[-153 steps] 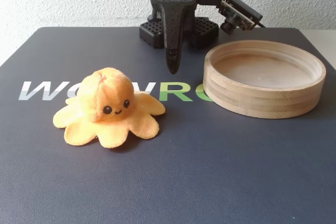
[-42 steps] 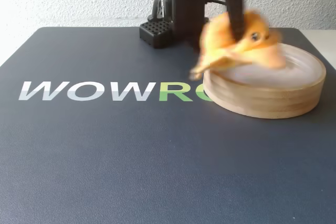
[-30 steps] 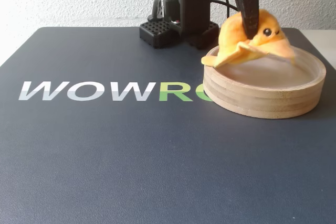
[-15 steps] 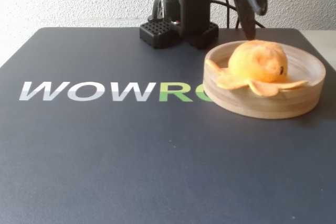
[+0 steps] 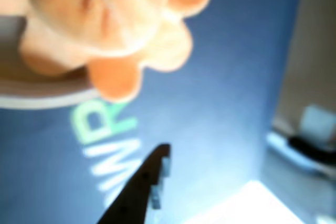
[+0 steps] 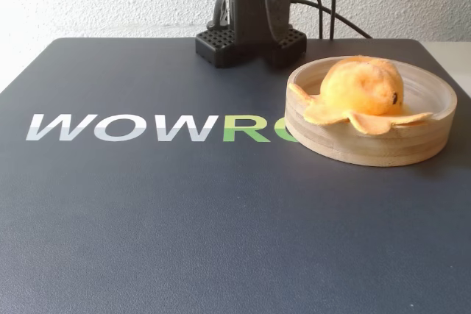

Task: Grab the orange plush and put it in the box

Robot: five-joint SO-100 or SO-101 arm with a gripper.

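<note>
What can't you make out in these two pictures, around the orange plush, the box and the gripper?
- Gripper: the wrist view shows one dark finger only, cut by the bottom edge; open or shut cannot be told. The fixed view shows just the arm's base; the top edge cuts off the rest.
- Orange plush: blurred in the wrist view, face unreadable.
- Box: the plush hides part of its floor in the fixed view.
- Mat lettering: its end is hidden behind the box.

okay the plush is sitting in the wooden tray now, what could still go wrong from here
The orange plush sits in the box, but its tentacles drape over the near rim, so a nudge might drag it out. In the wrist view one gripper finger shows below the plush; the other is out of frame, so pulling away could snag a tentacle.
</note>
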